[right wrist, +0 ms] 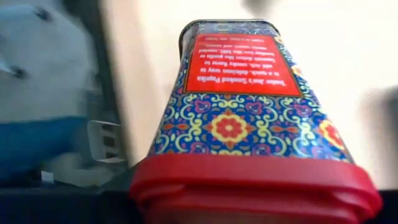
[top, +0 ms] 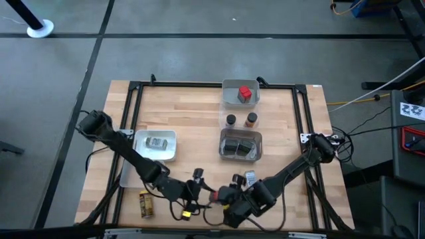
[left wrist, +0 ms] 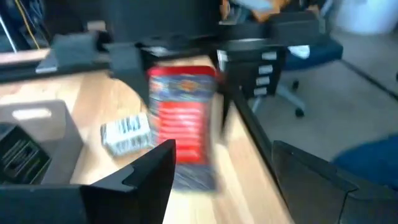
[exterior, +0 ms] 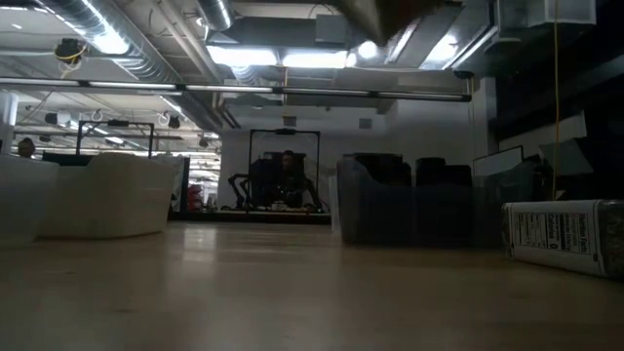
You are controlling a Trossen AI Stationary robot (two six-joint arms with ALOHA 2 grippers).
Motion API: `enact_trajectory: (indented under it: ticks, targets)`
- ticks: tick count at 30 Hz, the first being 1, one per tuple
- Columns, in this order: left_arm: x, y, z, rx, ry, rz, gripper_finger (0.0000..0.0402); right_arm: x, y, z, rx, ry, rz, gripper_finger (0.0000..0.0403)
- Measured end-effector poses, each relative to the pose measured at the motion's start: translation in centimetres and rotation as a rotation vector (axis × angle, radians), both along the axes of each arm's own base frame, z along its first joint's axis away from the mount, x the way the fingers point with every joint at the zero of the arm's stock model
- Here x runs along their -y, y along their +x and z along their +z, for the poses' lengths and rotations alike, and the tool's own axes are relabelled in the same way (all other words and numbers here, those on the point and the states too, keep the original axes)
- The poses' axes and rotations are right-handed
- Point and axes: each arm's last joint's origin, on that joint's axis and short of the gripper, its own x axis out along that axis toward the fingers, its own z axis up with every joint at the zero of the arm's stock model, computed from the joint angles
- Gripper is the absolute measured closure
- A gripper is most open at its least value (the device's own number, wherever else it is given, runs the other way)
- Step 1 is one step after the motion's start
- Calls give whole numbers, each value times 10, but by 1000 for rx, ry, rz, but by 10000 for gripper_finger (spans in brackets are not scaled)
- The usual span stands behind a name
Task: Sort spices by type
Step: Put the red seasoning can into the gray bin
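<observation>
**High view:** The red paprika tin (top: 217, 194) is being held well above the table, on the near side of the tray of dark tins (top: 241, 131) and slightly to its left. Both grippers are being brought together there. The left gripper (top: 203, 190) is being kept just left of the tin, and the right gripper (top: 230, 196) just right of it.

**Low view:** Only a silver labelled jar (exterior: 565, 235) is being shown lying on the wood; neither gripper can be told.

**Left wrist view:** The left fingers (left wrist: 147, 172) are being held apart, with the tin (left wrist: 181, 118) beyond them and seemingly free of them.

**Right wrist view:** The tin (right wrist: 239, 106) is being clamped by the right gripper at its red-lidded end.

The left gripper is probably being brought in to take the tin. The tin likely belongs with the red box (top: 245, 93), in the tray beyond the dark tins.
</observation>
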Motion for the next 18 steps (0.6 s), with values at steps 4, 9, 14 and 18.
enact_trajectory:
  ticks: [4, 9, 14, 18]
  targets:
    - [-16, -10, 12, -68, 45, 19, 153, 21, 1, 2, -93, -90, -14, 202]
    - [-39, -15, 26, -86, 126, 47, 153, 57, 5, 15, -204, -224, 7, 202]
    - [-63, -14, 35, -100, 176, 89, 153, 104, 18, 29, -274, -307, 37, 200]
    - [-77, -11, 37, -106, 200, 120, 153, 141, 26, 33, -328, -342, 43, 202]
